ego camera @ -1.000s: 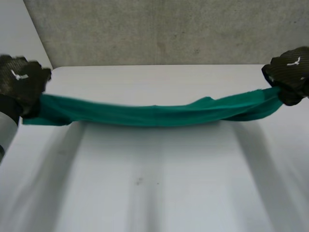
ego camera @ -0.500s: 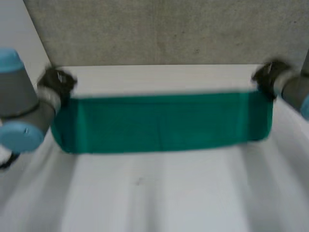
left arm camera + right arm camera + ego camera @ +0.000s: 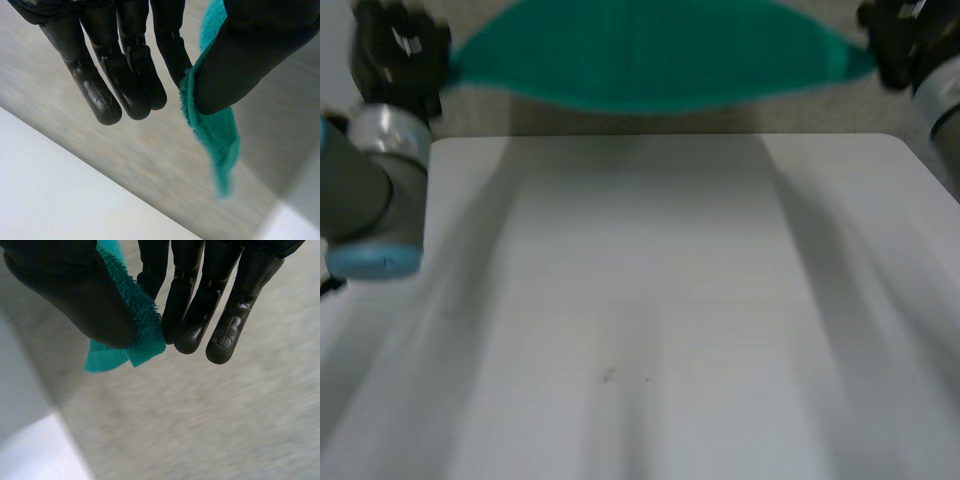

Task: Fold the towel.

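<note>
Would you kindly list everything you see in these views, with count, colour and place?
towel: one, green, held in the air above the table's far edge, stretched between the two hands.
table: one, white, below the towel.
wall: one, grey concrete, behind the table.
left arm: one, grey with a light-blue cap, raised at the table's left side.
right arm: one, grey, raised at the table's right side.
left hand: one, black, pinching the towel's left end between thumb and fingers.
right hand: one, black, pinching the towel's right end between thumb and fingers.
</note>
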You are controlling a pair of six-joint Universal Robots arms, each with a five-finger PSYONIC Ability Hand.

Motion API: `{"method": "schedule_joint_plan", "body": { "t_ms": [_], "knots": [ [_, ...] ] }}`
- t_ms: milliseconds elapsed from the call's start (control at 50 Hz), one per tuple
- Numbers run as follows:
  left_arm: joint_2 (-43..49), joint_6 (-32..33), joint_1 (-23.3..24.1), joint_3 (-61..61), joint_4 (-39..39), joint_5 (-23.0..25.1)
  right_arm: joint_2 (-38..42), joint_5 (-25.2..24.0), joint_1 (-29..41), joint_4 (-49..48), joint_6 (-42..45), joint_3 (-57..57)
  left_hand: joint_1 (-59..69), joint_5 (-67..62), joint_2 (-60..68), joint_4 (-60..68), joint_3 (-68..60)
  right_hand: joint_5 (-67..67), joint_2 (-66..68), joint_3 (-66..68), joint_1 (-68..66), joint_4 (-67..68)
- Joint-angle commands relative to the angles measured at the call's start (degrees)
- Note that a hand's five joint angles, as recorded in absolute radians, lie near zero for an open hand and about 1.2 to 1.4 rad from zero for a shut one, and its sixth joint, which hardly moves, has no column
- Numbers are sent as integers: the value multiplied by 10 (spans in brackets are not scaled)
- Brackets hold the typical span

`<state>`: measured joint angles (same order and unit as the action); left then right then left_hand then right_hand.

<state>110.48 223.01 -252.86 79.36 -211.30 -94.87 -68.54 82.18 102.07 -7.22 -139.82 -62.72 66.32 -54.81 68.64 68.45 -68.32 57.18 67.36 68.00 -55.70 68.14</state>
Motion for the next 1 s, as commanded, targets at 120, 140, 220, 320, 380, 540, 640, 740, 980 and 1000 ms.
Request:
{"method": "schedule_joint_plan", "body": {
  "t_ms": [120,140,220,320,380,540,640,740,980,1000],
  "knots": [
    [113,-35,-4,147,-14,11,145,4,0,8,5,-111,137,-152,114,115,-117,128,126,120,-243,119],
    [115,-35,-4,153,-14,11,159,4,0,12,6,-115,137,-152,114,115,-117,128,126,120,-243,119],
    [112,-35,-5,175,-6,10,159,5,-1,56,11,-118,137,-152,114,115,-117,128,126,120,-243,119],
    [21,-18,-25,250,69,6,112,5,-3,183,50,-119,137,-152,114,115,-117,128,126,120,-243,119],
    [-52,4,-26,287,162,6,74,12,-7,295,100,-130,137,-152,114,115,-117,128,126,120,-243,119],
    [-171,30,-22,335,351,19,-7,39,-58,410,256,-209,137,-152,114,115,-117,128,126,120,-243,119],
    [-161,29,-18,324,308,41,-3,40,-55,358,248,-202,137,-152,114,115,-117,128,126,120,-243,119],
    [-69,33,-16,280,233,35,61,43,-55,295,206,-165,137,-152,114,115,-117,128,126,120,-243,119],
    [135,34,14,71,107,26,186,82,-35,170,137,-38,137,-152,114,115,-117,128,126,120,-243,119],
    [148,35,15,57,103,25,193,85,-34,163,137,-29,137,-152,114,115,-117,128,126,120,-243,119]
  ]
}}
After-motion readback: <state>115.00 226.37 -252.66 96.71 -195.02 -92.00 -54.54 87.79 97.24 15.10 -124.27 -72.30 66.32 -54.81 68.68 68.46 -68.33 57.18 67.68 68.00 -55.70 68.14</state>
